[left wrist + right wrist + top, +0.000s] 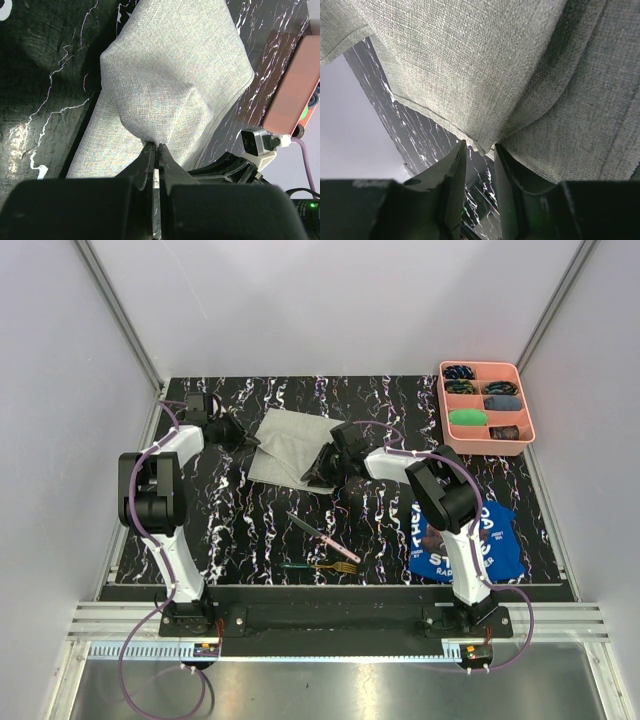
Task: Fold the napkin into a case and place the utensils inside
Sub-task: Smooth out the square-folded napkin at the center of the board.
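Jo: Closest to us, the left arm base (186, 614) and the right arm base (466, 618) are bolted at the near edge. Just past them the fork (320, 566) lies along that edge, on the black marbled surface (250, 530).

Sam: And the knife (322, 537) slants right behind it, pink handle end down by the gold tines. I cannot tell whether they touch. Both pieces lie out in the open between the arms, apart from the napkin (288, 445).

Jo: That napkin sits at the back middle, tilted and partly doubled over, not yet a pocket. The left end effector (158, 150) is clenched on it, fingers pressed together with a raised fold of grey cloth pinched between them.

Sam: Over on the other side, the right end effector (480, 150) is released. Its fingers stand apart, with the marbled top showing through the gap and a napkin corner hanging just above the tips.

Jo: From above, that black wrist hides part of the napkin's right edge.

Sam: Around the edges, the pink tray (478, 366) is at the far right corner, its compartments filled with small items. The blue cloth (500, 540) with white lettering is at near right, and the right arm (445, 490) crosses over it and covers part of the print.
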You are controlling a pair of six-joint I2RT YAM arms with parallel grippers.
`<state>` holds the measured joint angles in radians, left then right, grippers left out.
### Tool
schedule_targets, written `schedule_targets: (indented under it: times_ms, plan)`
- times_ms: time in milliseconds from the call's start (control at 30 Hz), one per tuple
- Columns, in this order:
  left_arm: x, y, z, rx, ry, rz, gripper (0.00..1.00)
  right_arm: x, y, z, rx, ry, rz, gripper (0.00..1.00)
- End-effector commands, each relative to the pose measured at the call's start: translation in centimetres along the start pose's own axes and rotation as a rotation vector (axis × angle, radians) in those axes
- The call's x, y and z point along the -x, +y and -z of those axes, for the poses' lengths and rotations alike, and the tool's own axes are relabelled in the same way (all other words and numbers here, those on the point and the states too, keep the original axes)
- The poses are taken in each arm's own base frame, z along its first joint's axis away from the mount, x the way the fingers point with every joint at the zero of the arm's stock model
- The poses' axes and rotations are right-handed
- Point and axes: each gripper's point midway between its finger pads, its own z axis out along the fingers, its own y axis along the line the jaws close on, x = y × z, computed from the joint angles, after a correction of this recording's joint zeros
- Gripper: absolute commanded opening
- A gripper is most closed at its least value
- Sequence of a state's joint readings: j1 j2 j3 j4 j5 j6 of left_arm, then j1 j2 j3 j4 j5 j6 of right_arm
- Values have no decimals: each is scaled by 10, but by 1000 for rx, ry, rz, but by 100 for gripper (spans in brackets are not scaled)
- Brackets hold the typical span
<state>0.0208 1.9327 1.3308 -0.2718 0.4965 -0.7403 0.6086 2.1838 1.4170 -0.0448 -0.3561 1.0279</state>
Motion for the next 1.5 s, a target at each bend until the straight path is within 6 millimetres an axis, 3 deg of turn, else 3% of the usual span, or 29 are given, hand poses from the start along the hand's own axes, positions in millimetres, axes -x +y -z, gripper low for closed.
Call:
schedule_targets:
  times_ms: [0, 300, 433, 567, 633, 767, 1000, 1267, 1400, 1467]
  plan:
    - [8, -9, 13, -19, -45, -29, 0, 8, 19, 7, 35, -55, 1, 37]
    - [-2, -1, 15, -2, -51, -13, 0, 15, 18, 5, 49, -111, -151, 40]
    - [-6, 1, 16, 0, -48, -9, 0, 19, 7, 3, -3, -145, -219, 39]
    - [-8, 1, 18, 2, -49, -21, 0, 18, 3, -4, -19, -127, -264, 30]
    - [-8, 1, 19, 3, -53, -27, 0, 14, -2, -5, -42, -112, -269, 20]
    - [-6, -2, 22, -1, -61, -37, 0, 18, 17, 4, 5, -110, -190, 0]
    - [3, -17, 33, -22, -93, -52, 0, 32, 47, 42, 51, -166, -50, 0]
    - [9, -37, 36, -86, -107, -46, 0, 68, 61, 80, 115, -228, 70, 0]
    - [25, -57, 36, -143, -134, -51, 0, 103, 55, 95, 120, -288, 108, 0]
    - [38, -73, 34, -187, -152, -54, 0, 131, 58, 104, 143, -328, 146, 0]
